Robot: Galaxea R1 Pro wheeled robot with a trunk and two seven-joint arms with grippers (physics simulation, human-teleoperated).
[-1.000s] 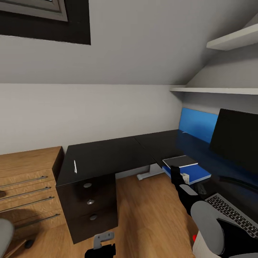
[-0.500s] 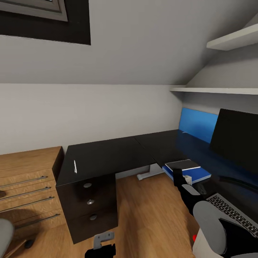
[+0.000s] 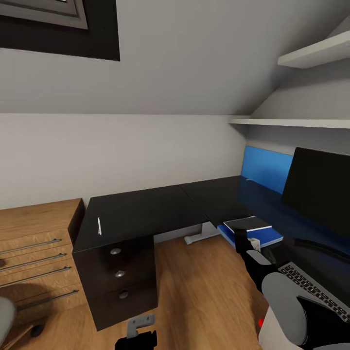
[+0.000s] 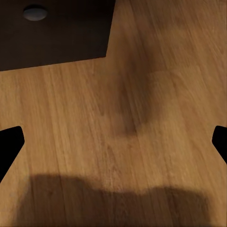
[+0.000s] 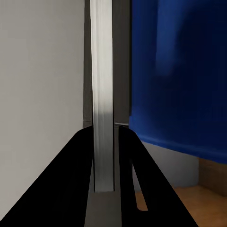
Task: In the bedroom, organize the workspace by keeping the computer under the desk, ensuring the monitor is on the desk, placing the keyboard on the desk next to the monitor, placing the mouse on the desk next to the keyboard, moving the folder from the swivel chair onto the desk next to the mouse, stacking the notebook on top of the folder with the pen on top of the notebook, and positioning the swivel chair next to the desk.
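Notebook [image 3: 247, 224]: dark grey, held in the right gripper just above the blue folder [image 3: 265, 237], which sits at the near edge of the desk [image 3: 146, 211] on its right wing. Right gripper [image 3: 241, 242] is at the notebook's near edge; in the right wrist view the two black fingers [image 5: 80, 179] are closed on the notebook's [image 5: 101, 94] pale page edge, with the folder [image 5: 179, 75] blue just beside it. Keyboard [image 3: 311, 289] lies on the desk nearer the robot than the folder, partly hidden by the right arm. Monitor [image 3: 318, 187] stands on the desk behind folder and keyboard, black front toward the camera. Pen [image 3: 99, 225]: white, lying alone on the left wing of the desk, above the drawer unit [image 3: 118, 282] with three round silver knobs, well apart from the notebook. Light wooden dresser [image 3: 34, 248] with bar handles stands just beside the desk's left end. Left gripper [image 3: 138, 330] hangs low over the wood floor [image 3: 204, 291] in front of the drawers; in the left wrist view its fingertips [image 4: 9, 142] are spread wide apart, nothing between them.
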